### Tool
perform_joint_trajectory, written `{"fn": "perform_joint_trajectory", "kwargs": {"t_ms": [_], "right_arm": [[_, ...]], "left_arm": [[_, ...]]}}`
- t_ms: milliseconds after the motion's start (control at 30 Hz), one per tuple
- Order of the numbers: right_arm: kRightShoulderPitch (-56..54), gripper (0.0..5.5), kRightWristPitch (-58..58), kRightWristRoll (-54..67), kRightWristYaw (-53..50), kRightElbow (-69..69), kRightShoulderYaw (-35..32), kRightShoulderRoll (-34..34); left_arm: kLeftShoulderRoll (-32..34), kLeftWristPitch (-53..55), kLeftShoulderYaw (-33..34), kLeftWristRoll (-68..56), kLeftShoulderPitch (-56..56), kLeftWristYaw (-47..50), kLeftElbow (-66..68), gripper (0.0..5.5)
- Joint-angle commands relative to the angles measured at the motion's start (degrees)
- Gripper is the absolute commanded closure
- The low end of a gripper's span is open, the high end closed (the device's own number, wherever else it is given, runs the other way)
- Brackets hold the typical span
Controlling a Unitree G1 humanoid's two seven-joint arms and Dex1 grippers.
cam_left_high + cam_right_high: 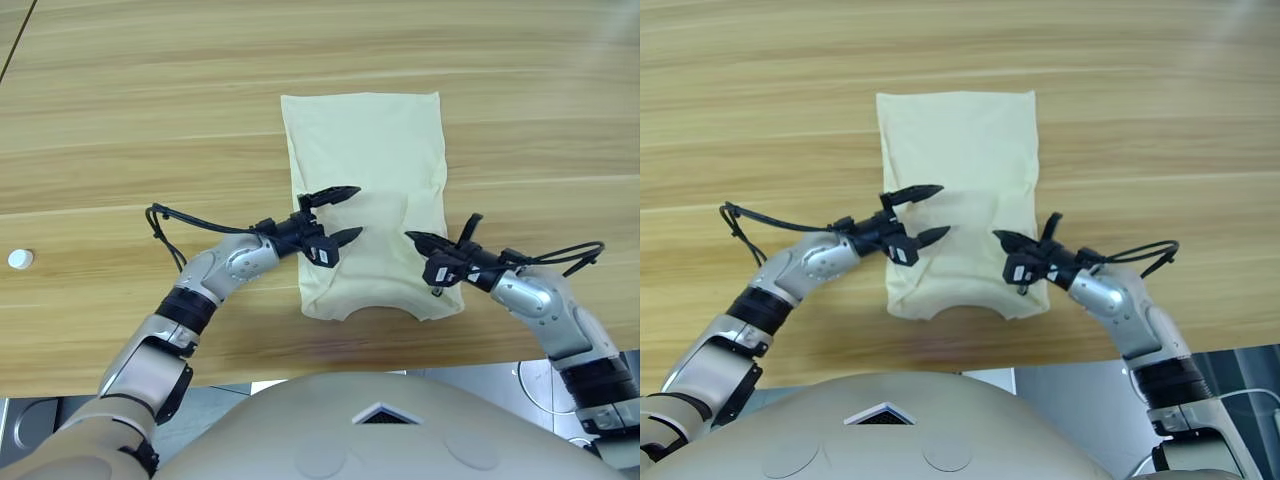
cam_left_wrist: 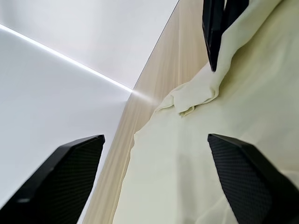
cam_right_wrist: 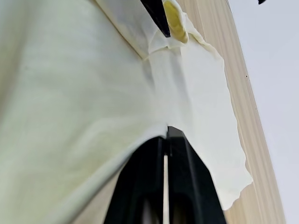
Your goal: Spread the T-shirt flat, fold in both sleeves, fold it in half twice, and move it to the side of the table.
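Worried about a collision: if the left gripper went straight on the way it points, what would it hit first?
Either the T-shirt or the right gripper, hard to say which: the open left gripper points across the T-shirt, but how steeply it is angled is unclear. The right gripper lies beyond; depth and relative height are unclear.

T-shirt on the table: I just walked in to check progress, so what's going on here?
The robot is folding a pale T-shirt on the wooden table. Both sleeves are already folded in, with the collar toward the robot. The left gripper hovers open over its left edge; the right gripper is shut on the cloth near its right side.
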Motion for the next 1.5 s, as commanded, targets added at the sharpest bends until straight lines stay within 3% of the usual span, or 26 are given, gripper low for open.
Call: {"fn": "perform_joint_trajectory", "kwargs": {"t_ms": [33, 200, 533, 700, 800, 900, 1067, 1267, 1500], "right_arm": [[-1.70, 5.46, 0.77, -0.01, 0.19, 0.40, 0.76, 1.15], [-1.98, 5.46, 0.88, -0.38, 0.24, 1.12, 1.20, 1.58], [-2.32, 3.72, 1.09, 1.38, 1.14, 1.16, 1.44, 1.84], [-0.81, 2.85, -0.35, 11.63, 3.31, -4.79, -0.35, 2.19], [0.00, 2.38, -0.51, 22.73, 4.74, -10.18, -4.68, 1.39], [0.80, 1.83, -0.22, 29.59, 5.24, -12.27, -12.74, -1.08], [3.10, 1.08, -1.09, 17.86, 5.01, -3.73, -23.09, -10.01], [14.48, 1.02, -4.53, 8.94, 10.80, -0.60, -23.34, -18.06], [23.17, 1.02, -9.19, 8.56, 14.97, -2.91, -17.17, -17.97]], "left_arm": [[-0.10, 0.14, -0.28, 0.70, -0.44, 0.47, 0.46, 1.37], [-0.19, 0.02, -0.19, 0.66, -0.37, 0.31, 0.41, 1.37], [-0.18, -0.21, 0.30, -1.17, -0.30, -0.58, -0.12, 1.37], [0.28, -0.59, 0.98, -9.82, 0.99, -4.54, -3.89, 1.37], [2.23, 0.18, 1.95, -20.33, 2.68, -9.30, -10.13, 1.37], [6.96, 1.53, 3.67, -30.65, 4.84, -14.99, -18.56, 0.92], [19.08, 3.31, 9.96, -32.22, 11.18, -21.72, -23.90, 0.25], [32.85, 3.16, 11.69, -28.42, 25.20, -30.03, -25.08, 0.13], [30.77, 2.66, 9.49, -27.35, 29.13, -31.95, -24.45, 0.13]]}}
